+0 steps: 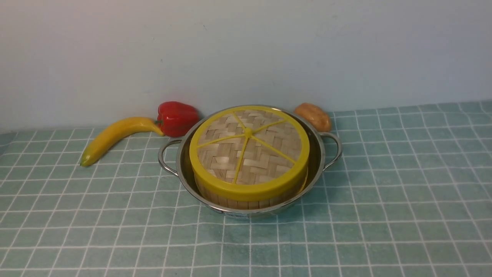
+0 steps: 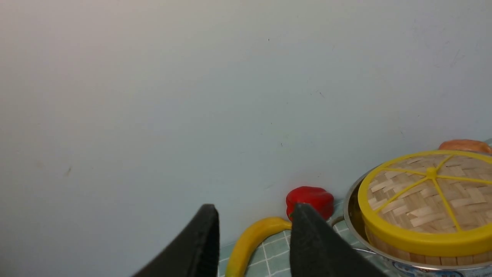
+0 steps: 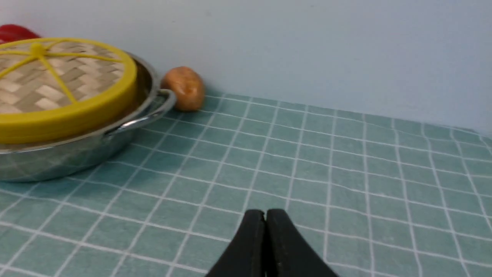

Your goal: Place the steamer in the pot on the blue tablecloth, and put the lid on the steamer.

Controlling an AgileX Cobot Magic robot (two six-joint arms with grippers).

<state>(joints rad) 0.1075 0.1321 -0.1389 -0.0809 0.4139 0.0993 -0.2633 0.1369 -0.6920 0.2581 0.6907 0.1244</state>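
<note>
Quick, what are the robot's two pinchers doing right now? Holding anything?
Left gripper: open, holding nothing.
Right gripper: shut, fingers pressed together, holding nothing.

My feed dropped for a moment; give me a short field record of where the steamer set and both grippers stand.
pot: shiny steel pot on checked teal-blue tablecloth
steamer: pale bamboo basket inside pot
lid: woven yellow-rimmed disc seated on steamer
left gripper: fingers apart, empty
right gripper: fingers shut, empty
left of pot: banana
behind pot: red pepper, potato
</note>
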